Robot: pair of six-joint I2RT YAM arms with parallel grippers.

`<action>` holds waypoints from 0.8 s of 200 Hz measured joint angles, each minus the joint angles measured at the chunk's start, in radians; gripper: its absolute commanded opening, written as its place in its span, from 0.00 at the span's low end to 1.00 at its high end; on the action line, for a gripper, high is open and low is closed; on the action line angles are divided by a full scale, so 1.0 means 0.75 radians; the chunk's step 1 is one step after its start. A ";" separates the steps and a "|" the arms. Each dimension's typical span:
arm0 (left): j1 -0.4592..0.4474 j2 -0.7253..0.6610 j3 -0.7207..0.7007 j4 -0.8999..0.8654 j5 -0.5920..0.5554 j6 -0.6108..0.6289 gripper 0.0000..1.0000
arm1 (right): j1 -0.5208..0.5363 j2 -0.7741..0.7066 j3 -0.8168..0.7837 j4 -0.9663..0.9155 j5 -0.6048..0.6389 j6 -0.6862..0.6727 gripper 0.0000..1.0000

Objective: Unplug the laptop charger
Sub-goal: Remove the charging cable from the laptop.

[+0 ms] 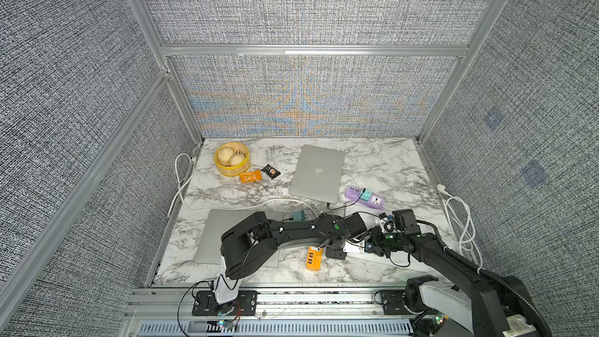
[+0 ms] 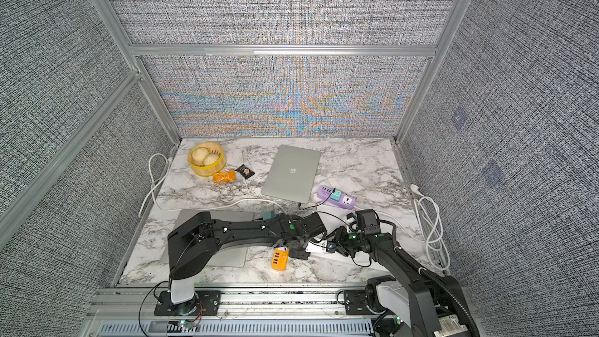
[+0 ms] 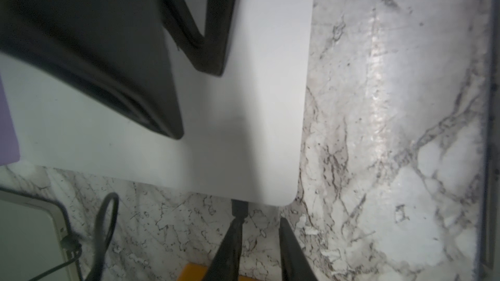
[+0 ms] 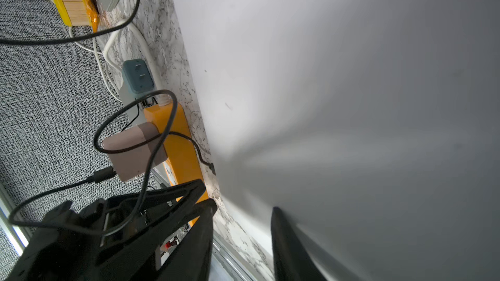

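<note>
The charger's plug [image 3: 239, 208] sits in the white laptop [image 3: 243, 104] edge by its corner, low on the bench [image 3: 392, 104]; the left claw [image 3: 260, 221] lines up behind it, slightly parted, one finger at the plug, nothing clearly gripped; the right claw [image 4: 243, 206], also parted, straddles the laptop's edge, likely to steady it; the cable [image 4: 198, 155] runs to a brick [image 4: 132, 150] on the orange strip [image 4: 181, 155]

The laptop charger [image 4: 135, 150] is a pale, squarish brick standing plugged into an orange power strip [image 1: 313, 259], low near the centre of both top views. Its black cable [image 4: 151, 120] loops over to a black plug [image 3: 239, 208], seated in the edge of the white laptop [image 3: 243, 104].
</note>
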 measured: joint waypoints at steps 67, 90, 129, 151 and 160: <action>-0.001 0.039 0.006 -0.008 -0.067 -0.007 0.23 | -0.014 0.062 -0.005 0.068 -0.046 -0.015 0.36; -0.001 0.041 0.013 -0.014 -0.080 -0.005 0.23 | -0.019 0.075 -0.006 0.087 -0.060 -0.019 0.36; 0.003 0.053 0.015 -0.004 -0.103 -0.007 0.21 | -0.040 0.099 -0.006 0.102 -0.082 -0.026 0.35; 0.010 0.064 0.011 0.013 -0.103 -0.002 0.21 | -0.061 0.108 -0.008 0.103 -0.098 -0.042 0.35; 0.014 0.064 0.010 0.019 -0.100 -0.002 0.21 | -0.073 0.106 -0.009 0.100 -0.101 -0.048 0.35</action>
